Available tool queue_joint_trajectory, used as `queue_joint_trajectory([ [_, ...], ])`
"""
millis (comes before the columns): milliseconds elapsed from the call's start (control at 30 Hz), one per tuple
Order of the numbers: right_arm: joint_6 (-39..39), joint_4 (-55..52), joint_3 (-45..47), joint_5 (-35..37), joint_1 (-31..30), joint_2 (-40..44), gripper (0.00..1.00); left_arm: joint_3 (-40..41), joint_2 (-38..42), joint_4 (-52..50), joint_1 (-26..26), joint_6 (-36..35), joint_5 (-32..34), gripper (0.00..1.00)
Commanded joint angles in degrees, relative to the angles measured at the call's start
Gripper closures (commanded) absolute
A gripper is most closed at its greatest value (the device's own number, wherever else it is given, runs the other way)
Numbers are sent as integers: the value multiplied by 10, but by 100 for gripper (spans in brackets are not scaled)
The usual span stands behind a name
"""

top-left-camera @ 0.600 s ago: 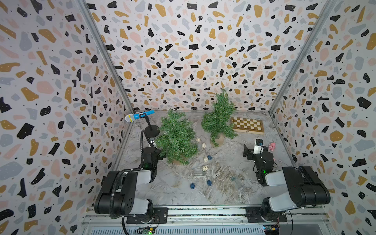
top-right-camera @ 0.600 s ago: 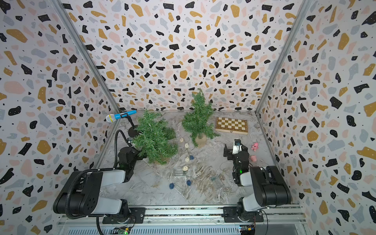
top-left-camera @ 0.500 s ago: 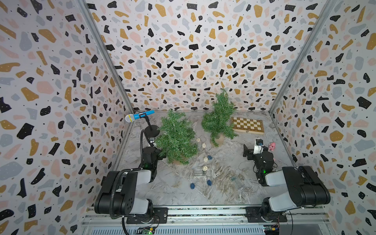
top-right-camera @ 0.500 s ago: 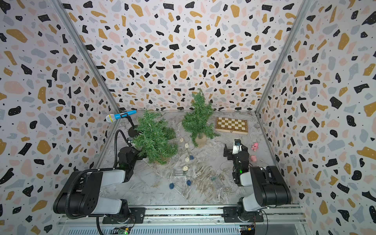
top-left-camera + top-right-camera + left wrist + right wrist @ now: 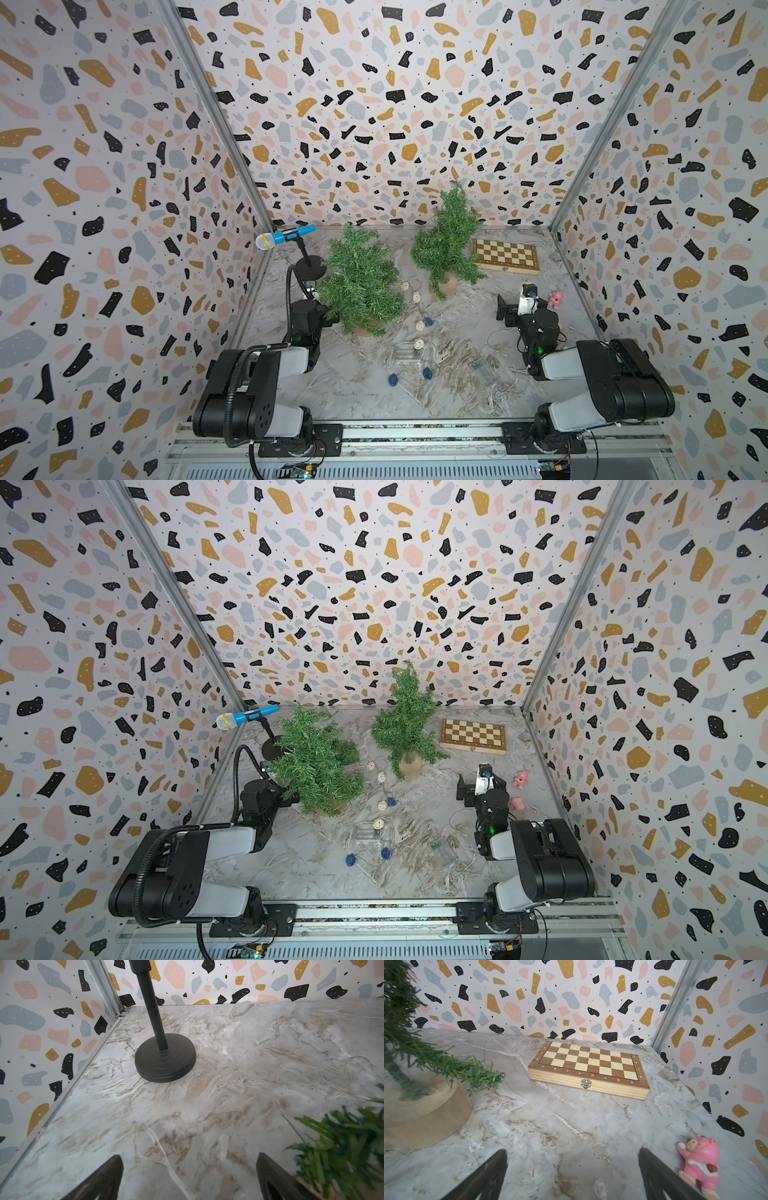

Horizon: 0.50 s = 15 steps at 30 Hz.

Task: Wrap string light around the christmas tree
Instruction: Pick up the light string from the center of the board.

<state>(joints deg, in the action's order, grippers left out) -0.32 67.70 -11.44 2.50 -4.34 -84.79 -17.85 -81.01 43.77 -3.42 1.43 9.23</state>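
Two green christmas trees stand on the marble table in both top views, one left of centre and one further back. The string light, a thin clear wire with white and blue woven balls, lies loose on the table between and in front of the trees, with its clear battery box nearer the front. My left gripper is open over bare table beside the left tree. My right gripper is open and empty, right of the back tree's wooden base.
A blue toy microphone on a black stand sits at the back left, just ahead of my left gripper. A wooden chessboard box lies at the back right. A pink bear toy lies beside my right gripper, near the right wall.
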Motion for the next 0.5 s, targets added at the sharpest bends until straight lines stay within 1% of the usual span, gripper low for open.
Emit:
queue_joint_trajectory([
  [0, -3, 5, -14, -2, 0, 2, 1, -12, -3, 26, 3, -4, -9, 1],
  [100, -3, 6, -14, -2, 1, 2, 1, -15, 4, 10, 3, -4, -11, 1],
  [467, 0, 5, -14, -14, 8, 2, 1, -15, 2, 13, 7, -1, -11, 1],
])
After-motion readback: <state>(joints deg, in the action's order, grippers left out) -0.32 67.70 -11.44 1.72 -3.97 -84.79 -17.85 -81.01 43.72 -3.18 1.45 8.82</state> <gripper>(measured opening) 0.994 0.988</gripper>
